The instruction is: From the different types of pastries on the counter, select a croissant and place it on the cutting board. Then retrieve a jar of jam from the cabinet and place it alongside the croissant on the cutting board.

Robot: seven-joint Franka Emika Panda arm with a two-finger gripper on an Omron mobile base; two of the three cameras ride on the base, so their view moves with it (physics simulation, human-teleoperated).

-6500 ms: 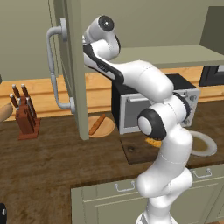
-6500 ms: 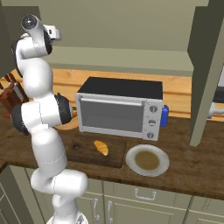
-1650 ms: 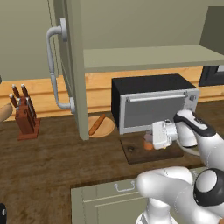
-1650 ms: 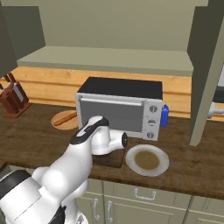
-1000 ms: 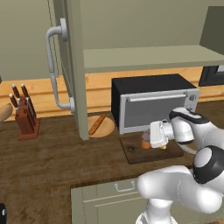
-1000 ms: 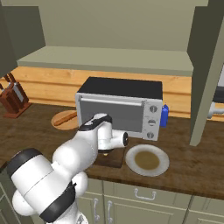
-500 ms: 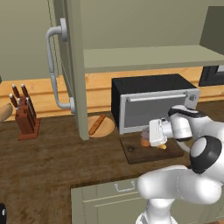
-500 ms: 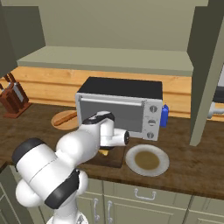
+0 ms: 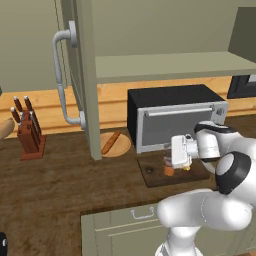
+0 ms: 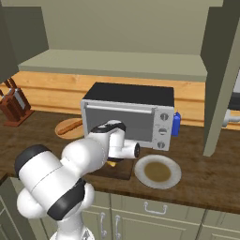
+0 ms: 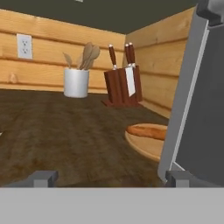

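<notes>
- On the cutting board (image 9: 150,176), in front of the toaster oven (image 9: 172,121), the jar of jam (image 9: 169,170) stands upright; the croissant (image 9: 186,168) lies just beside it, mostly hidden behind the gripper body.
- Gripper (image 9: 167,152) sits level just above the jar, pointing left along the counter (image 9: 60,190). Fingertips (image 11: 43,177) appear spread wide in the hand view, nothing between them: released.
- Right base view: the arm covers most of the board; a sliver of croissant (image 10: 111,163) shows under the wrist.
- Round wooden disc (image 9: 115,144) with a long pastry (image 9: 110,142) lies by the open cabinet (image 9: 85,80) door.
- Knife block (image 9: 29,135) stands at far left; a plate (image 10: 157,171) sits right of the board.
- Hand view: white utensil crock (image 11: 76,82), knife block, disc.
</notes>
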